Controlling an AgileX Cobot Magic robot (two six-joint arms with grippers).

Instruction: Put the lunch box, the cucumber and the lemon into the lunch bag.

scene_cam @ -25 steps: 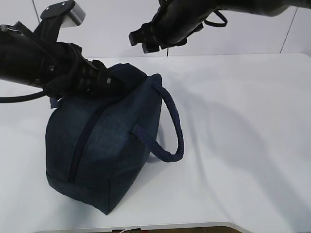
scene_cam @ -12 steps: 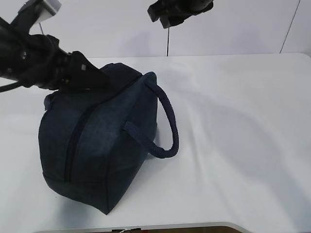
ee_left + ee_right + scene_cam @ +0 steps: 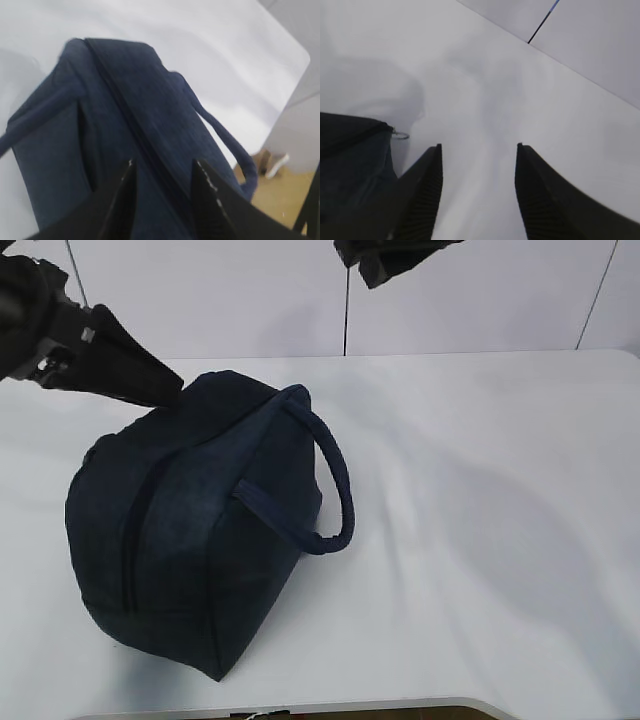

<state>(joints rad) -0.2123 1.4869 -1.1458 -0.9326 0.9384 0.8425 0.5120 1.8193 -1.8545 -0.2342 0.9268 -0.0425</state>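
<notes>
Lunch bag (image 3: 195, 530), dark navy fabric, sits on the white table (image 3: 480, 490) at the left of the exterior view, its zipper (image 3: 135, 530) drawn shut along the top seam and running toward the camera. One looped handle (image 3: 325, 480) arches off its right side and droops down toward the table. No brand, label or writing can be read on the fabric in any view. The left tool (image 3: 150, 380) hangs just above the far top edge of the bag, near it, though the exterior view does not settle whether it touches; from the left wrist view the left tool (image 3: 162, 172) has its two black fingers (image 3: 122, 200) spread apart with nothing between them, poised over the zipper line. The right tool (image 3: 385, 262) is high at the top edge of the exterior view, well above the table and clear of the bag. In the right wrist view its fingers (image 3: 427, 195) also stand parted and hold nothing, with bare table below them, and a corner of the bag shows at the left with the metal ring pull (image 3: 400, 134) of the zipper sticking out beside it.
</notes>
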